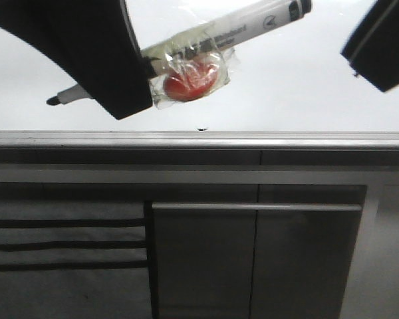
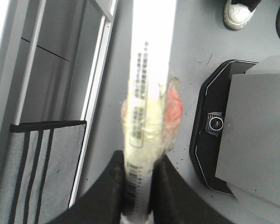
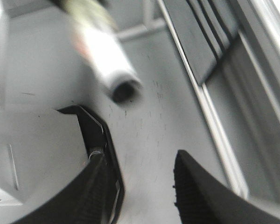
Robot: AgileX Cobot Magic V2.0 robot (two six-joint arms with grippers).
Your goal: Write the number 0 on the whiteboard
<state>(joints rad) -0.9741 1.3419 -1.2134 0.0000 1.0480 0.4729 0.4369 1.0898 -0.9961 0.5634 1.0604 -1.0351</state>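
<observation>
The whiteboard (image 1: 286, 86) fills the top of the front view, glossy white with a grey metal rim (image 1: 199, 137). No drawn 0 shows on it; only a tiny black speck (image 1: 201, 128) sits near the rim. My left gripper (image 1: 134, 93) is shut on a white marker (image 1: 253, 26) wrapped in clear tape with a red lump (image 1: 189, 80). Its black tip (image 1: 54, 101) points left over the board. In the left wrist view the gripper (image 2: 139, 179) clamps the marker barrel (image 2: 147, 70). My right gripper (image 1: 379, 46) hangs open and empty at the upper right; it also shows in the right wrist view (image 3: 140, 175), with the marker's end (image 3: 116, 81) blurred beyond it.
Grey cabinet fronts (image 1: 306, 266) with a metal handle bar (image 1: 256, 207) lie beside the board's rim. A grey cloth with black stripes (image 1: 60, 246) hangs at the left. The black robot base (image 2: 214, 135) and a shoe (image 2: 240, 11) show on the floor.
</observation>
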